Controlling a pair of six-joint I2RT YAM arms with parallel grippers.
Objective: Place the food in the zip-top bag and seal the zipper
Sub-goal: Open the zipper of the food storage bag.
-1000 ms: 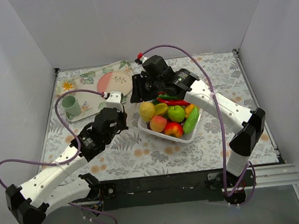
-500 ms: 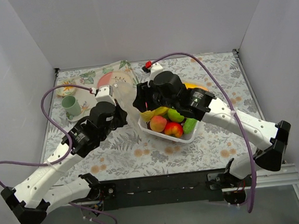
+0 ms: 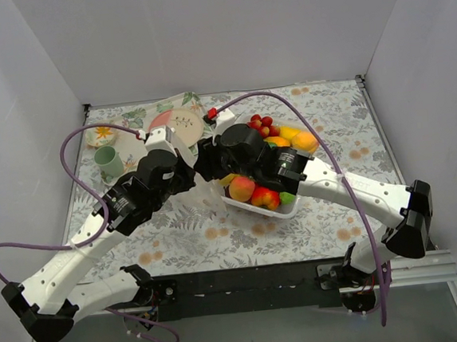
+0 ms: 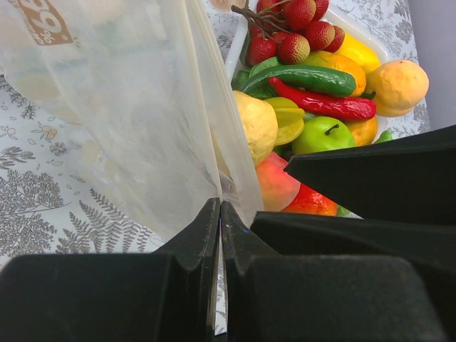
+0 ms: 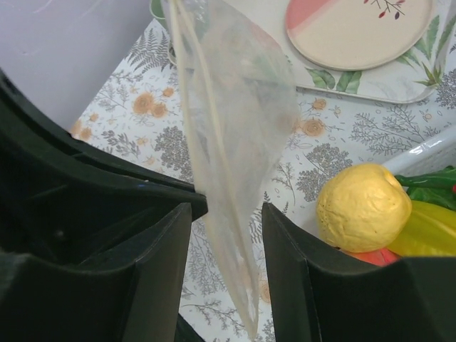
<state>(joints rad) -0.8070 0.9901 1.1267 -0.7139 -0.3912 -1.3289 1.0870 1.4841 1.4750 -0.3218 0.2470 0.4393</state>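
The zip-top bag [image 3: 205,191] is clear and limp. My left gripper [image 3: 186,175] is shut on its edge [image 4: 219,203], and the bag [image 4: 142,107] hangs from the jaws, just left of the white tray [image 3: 292,210]. My right gripper [image 3: 204,162] is open, with the hanging bag [image 5: 228,128] between its fingers [image 5: 226,206], touching neither. A thin double line along the bag's edge [image 5: 199,92] looks like the zipper. The food [image 3: 264,193] fills the tray: lychees [image 4: 292,28], cucumber, red chilli, lemon [image 5: 363,206], apples.
A pink-and-white plate [image 3: 178,126] lies on a leaf-print mat at the back left; it also shows in the right wrist view [image 5: 356,28]. A green cup [image 3: 108,160] and a small dish [image 3: 100,136] stand at the far left. White walls close the sides.
My right gripper has moved slightly left at the bag, its open jaws now around it. My left gripper has raised the bag a little, close beside the tray.
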